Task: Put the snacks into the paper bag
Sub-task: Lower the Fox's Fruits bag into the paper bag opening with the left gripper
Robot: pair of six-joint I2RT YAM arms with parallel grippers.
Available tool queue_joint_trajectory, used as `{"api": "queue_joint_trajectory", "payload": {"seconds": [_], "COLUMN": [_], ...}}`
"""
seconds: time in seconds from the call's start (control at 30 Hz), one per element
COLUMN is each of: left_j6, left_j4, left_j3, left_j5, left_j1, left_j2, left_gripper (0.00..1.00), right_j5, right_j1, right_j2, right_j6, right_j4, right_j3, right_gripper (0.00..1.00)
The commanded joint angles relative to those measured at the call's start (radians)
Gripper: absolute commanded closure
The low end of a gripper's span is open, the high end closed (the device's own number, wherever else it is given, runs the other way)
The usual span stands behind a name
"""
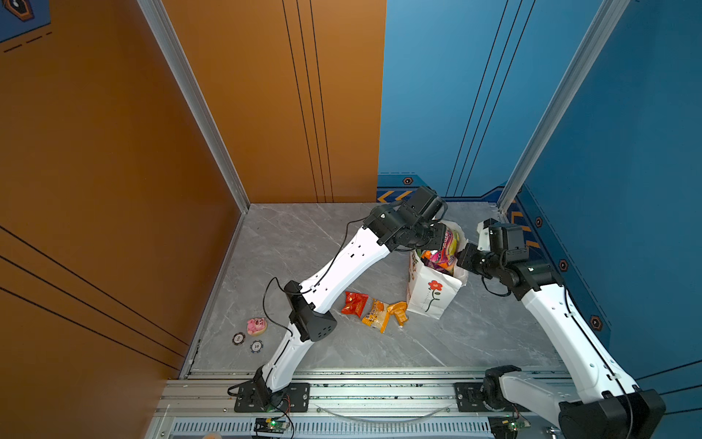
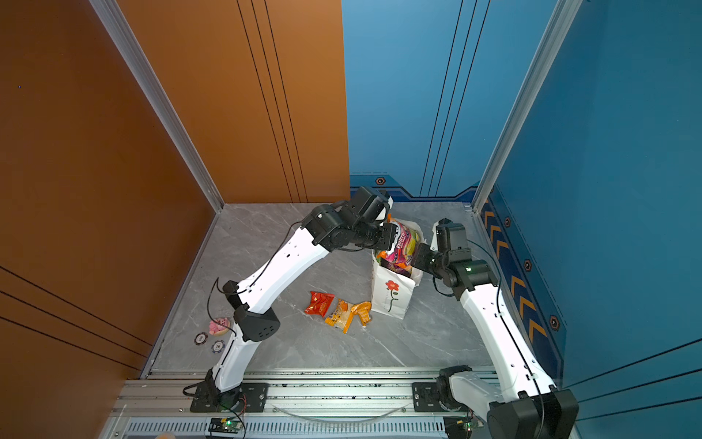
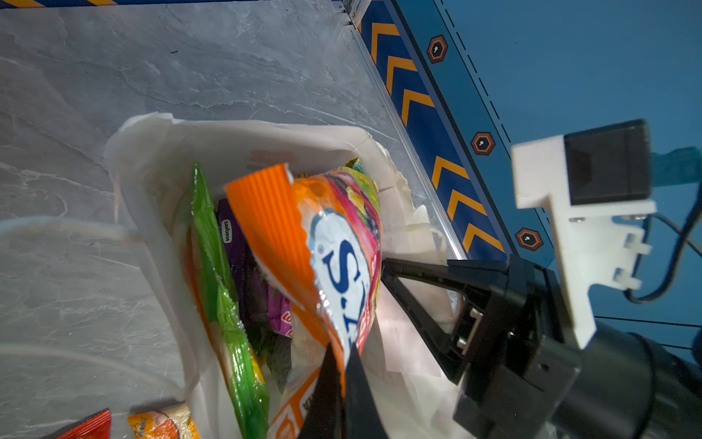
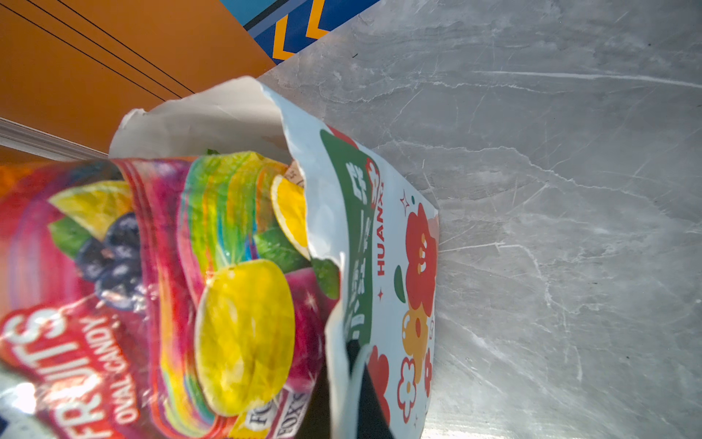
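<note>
With the far wall as twelve o'clock in both top views, nearest us at the grey tabletop's (image 1: 475, 334) eight o'clock we see two poker chips (image 1: 238, 338), with a pink toy (image 1: 256, 326) just beyond them. Toward the middle three loose snacks lie in a row: a red-orange packet (image 1: 355, 304) and two small orange-yellow packets (image 1: 374, 315), the last one just beside the paper bag's foot at its eight o'clock. The paper bag (image 1: 433, 300) stands upright at the table's one o'clock, flower face toward us. Inside it a green packet (image 3: 212, 266) and a purple packet (image 3: 235, 243) stand on edge. At the bag's nine o'clock, the left gripper (image 3: 340, 357) has its fingers pinched tight on the FOX'S packet (image 3: 342, 247), which stands half out of the bag's mouth. At three o'clock, the right gripper (image 3: 385, 268) is clamped narrow on the bag's rim.
</note>
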Motion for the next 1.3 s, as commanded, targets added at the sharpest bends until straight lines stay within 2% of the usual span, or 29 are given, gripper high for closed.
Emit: {"api": "queue_joint_trajectory", "payload": {"seconds": [0.0,0.37,0.7,1.1,1.27], "left_j6": [-0.019,-0.031,-0.011,-0.018,-0.008], "left_j4": [0.01,0.012,0.017,0.032,0.029], "left_j3": [0.036,0.055,0.087,0.08,0.027], "left_j5": [0.027,0.018,-0.089,-0.294,-0.402], "left_j1": [0.006,0.016,0.027,0.031,0.014], "left_j2": [0.03,0.076,0.1,0.061,0.008], "left_gripper": [1.0,1.0,1.0,1.0,1.0], "right_j5": [-0.015,-0.016,-0.02,-0.018,-0.02], "right_j1": [0.0,0.002,0.004,0.004,0.004], "right_j2": [-0.015,-0.014,-0.006,-0.003,-0.004], "right_j6": [-0.005,-0.005,-0.003,-0.006,-0.005], "right_j4": [-0.011,-0.009,-0.003,0.0,0.004], "right_j3": [-0.018,-0.021,-0.019,-0.03,-0.036], "right_gripper": [0.92,0.93,0.93,0.93,0.93]}}
